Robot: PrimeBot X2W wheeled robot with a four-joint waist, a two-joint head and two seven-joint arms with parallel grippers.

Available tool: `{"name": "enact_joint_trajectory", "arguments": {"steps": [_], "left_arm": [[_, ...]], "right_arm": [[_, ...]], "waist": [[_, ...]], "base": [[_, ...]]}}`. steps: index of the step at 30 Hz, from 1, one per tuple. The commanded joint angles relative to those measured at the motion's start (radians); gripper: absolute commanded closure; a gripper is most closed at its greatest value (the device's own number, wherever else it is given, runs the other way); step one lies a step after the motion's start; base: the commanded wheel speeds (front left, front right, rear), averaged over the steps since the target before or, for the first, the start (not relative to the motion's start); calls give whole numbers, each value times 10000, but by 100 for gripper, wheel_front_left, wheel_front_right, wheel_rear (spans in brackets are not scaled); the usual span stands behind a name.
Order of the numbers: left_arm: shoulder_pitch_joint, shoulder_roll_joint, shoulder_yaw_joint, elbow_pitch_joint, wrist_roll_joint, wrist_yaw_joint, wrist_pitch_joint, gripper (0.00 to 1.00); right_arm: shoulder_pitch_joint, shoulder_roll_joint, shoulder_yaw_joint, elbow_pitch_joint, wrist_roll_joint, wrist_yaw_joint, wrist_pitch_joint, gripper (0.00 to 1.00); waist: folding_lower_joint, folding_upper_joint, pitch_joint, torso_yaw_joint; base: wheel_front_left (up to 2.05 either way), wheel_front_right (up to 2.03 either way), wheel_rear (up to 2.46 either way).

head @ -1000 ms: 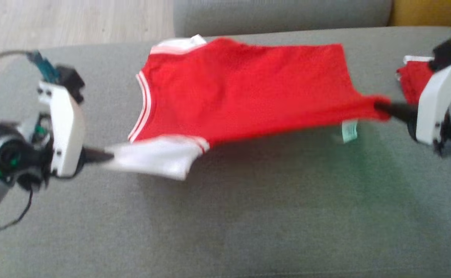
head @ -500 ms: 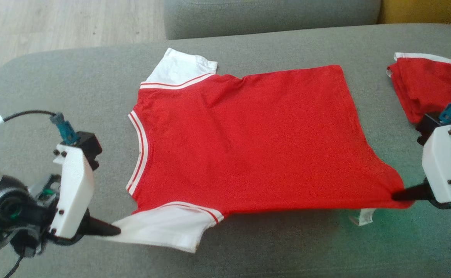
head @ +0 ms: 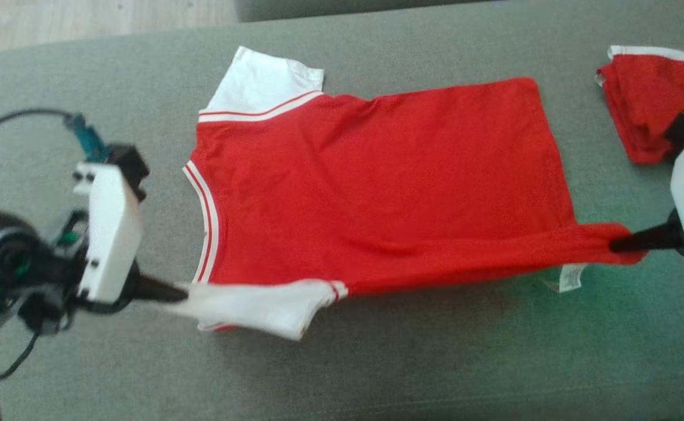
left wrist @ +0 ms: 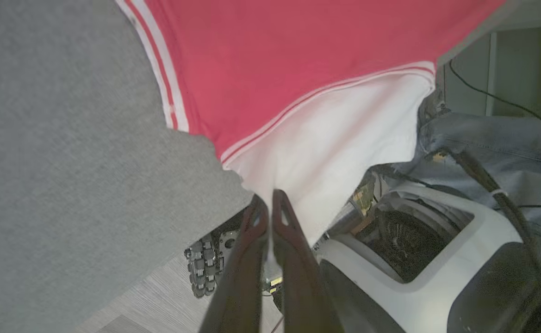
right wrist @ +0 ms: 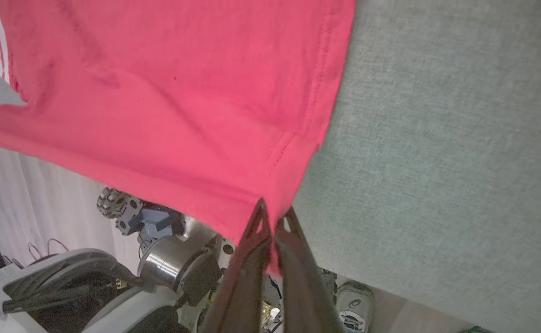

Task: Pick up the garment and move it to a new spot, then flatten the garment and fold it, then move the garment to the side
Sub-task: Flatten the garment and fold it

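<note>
Grey sofa is carrying the shirt, which is mostly lying flat. Your left hand is pinching the near sleeve and your right hand the near hem corner, both raised. You're flattening; next, I judge, you're lowering that edge taut before folding.

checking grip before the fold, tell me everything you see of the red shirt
The red shirt is a soft knit tee with white sleeves, a white-striped collar and a white label at the hem. It lies spread on the grey cushion, collar toward the robot's left. Its near edge is lifted taut: left gripper shut on the near sleeve, right gripper on the hem corner.
</note>
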Motion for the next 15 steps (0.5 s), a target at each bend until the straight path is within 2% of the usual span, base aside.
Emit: {"name": "enact_joint_trajectory", "arguments": {"steps": [1,5,15], "left_arm": [[-741,281,745,-18,174,47,2,100],[-1339,-287,622,710,603,88,-15,100],[-2354,-1370,516,2694,1262,-145,-397,100]], "right_arm": [[-73,-149,-203,93,7,-7,7,100],[-314,331,-169,658,-65,-7,21,100],[-1045,1680,-270,2269,-71,-7,-128,100]], "waist": [[1,0,115,-25],[1,0,362,-84],[1,0,912,-281]], "base": [[0,0,0],[0,0,0],[0,0,0]]}}
